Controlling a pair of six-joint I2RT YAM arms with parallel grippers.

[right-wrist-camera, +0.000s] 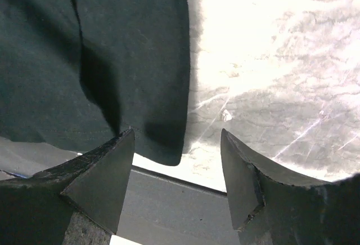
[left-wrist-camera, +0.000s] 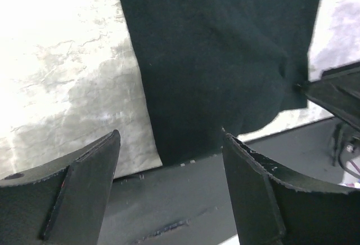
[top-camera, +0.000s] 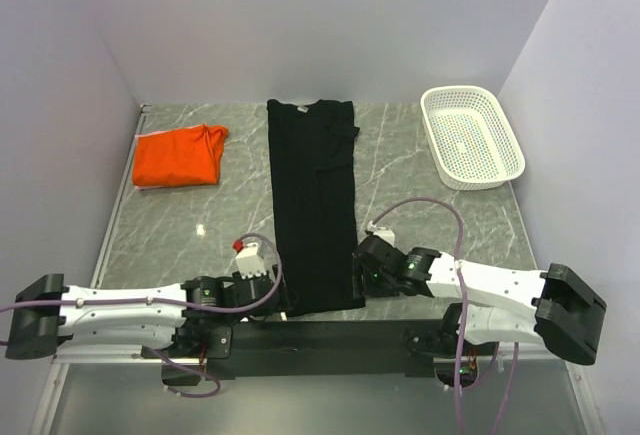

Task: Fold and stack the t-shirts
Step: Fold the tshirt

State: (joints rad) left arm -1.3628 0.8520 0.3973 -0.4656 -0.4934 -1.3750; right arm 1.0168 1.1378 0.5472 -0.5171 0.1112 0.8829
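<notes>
While apart and empty, set left fingers (left-wrist-camera: 73,194) and right fingers (right-wrist-camera: 90,188) squarely over black t-shirt (top-camera: 312,205) hem corners before clamping.

In the left wrist view the black shirt (left-wrist-camera: 225,48) runs off the frame at 12 o'clock, and in the right wrist view at 12 and 9. The table (right-wrist-camera: 281,31) glares white in both. A speck (top-camera: 201,228) at the orange shirt's (top-camera: 178,158) 6 o'clock is too small to tell.

Open table (top-camera: 392,155) lies between black shirt (top-camera: 313,205) and basket (top-camera: 433,140).
</notes>
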